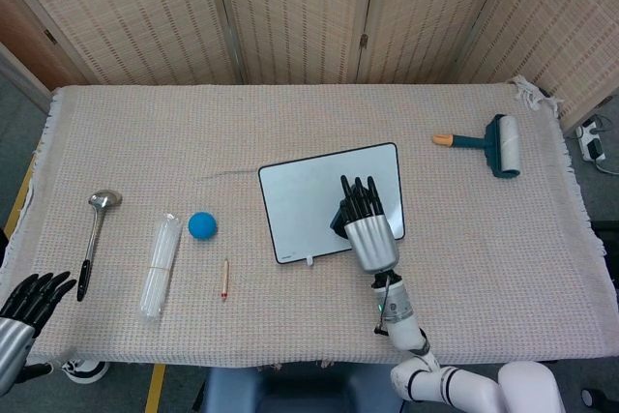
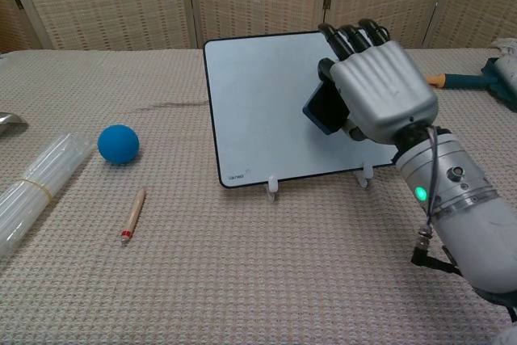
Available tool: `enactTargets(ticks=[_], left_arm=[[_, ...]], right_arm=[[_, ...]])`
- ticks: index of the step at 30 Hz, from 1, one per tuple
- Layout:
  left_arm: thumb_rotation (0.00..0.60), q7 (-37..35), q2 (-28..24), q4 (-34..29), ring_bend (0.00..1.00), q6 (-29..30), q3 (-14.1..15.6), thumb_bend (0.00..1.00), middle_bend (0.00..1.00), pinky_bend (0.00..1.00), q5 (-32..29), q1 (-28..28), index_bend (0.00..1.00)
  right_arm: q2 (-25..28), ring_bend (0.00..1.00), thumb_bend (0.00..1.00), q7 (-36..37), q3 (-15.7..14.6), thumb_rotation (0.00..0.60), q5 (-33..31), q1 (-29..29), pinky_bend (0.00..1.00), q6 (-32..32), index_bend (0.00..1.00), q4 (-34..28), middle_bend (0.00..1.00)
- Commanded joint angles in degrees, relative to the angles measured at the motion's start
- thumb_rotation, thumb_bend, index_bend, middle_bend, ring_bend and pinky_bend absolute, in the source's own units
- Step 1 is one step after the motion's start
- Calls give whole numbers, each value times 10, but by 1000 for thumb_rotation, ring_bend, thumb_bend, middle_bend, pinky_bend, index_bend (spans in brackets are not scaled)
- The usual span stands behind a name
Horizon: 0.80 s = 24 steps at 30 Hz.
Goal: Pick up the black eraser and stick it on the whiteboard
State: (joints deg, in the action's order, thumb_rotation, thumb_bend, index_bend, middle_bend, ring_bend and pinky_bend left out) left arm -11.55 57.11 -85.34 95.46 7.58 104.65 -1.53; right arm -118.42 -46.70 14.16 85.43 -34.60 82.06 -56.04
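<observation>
The whiteboard [image 1: 309, 200] [image 2: 266, 94] stands tilted on two small white feet at the table's middle. My right hand [image 1: 366, 229] [image 2: 376, 90] is in front of its right half and holds the black eraser [image 2: 325, 107] [image 1: 339, 219] close against the board face; I cannot tell whether the eraser touches the board. The eraser is dark with a blue edge and mostly hidden behind the fingers. My left hand [image 1: 29, 299] hangs off the table's near left corner, fingers spread, holding nothing.
A blue ball [image 1: 201, 225] [image 2: 118, 143], a small pencil [image 1: 224, 279] [image 2: 132, 214] and a bundle of clear tubes [image 1: 160, 265] [image 2: 32, 187] lie left of the board. A ladle [image 1: 95, 229] is at far left. A lint roller [image 1: 495, 144] [image 2: 477, 80] lies at back right.
</observation>
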Motion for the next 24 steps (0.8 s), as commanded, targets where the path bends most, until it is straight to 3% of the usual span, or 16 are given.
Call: enactTargets(ticks=[1,8,13,16,20,24], left_arm=[[600,-7,-1,5,51,4,-1,203,95,60,-2,1,45],[600,11,3,4,52,1,-2,203,95,61,-1,1,45],[600,15,4,2,52,1,-4,205,95,61,-6,3,45],[600,15,3,0,52,0,-4,207,95,61,-9,3,47],[600,17,3,1,52,4,-5,207,95,61,-8,5,48],[600,27,6,2,52,1,-6,204,95,61,-8,5,47]], right_arm=[[-9,44,308,-7,8,600,-3,-9,0,1,363,6,0],[-19,37,308,-31,26,600,-26,-23,0,-19,270,21,0],[-16,1,308,-36,28,600,-41,-20,0,-24,30,6,0],[-8,0,308,-34,27,600,-45,-16,0,-24,0,-12,0],[21,0,308,-40,13,600,-40,0,0,-13,0,-71,0],[91,0,308,-62,-27,600,-37,50,0,11,0,-205,0]])
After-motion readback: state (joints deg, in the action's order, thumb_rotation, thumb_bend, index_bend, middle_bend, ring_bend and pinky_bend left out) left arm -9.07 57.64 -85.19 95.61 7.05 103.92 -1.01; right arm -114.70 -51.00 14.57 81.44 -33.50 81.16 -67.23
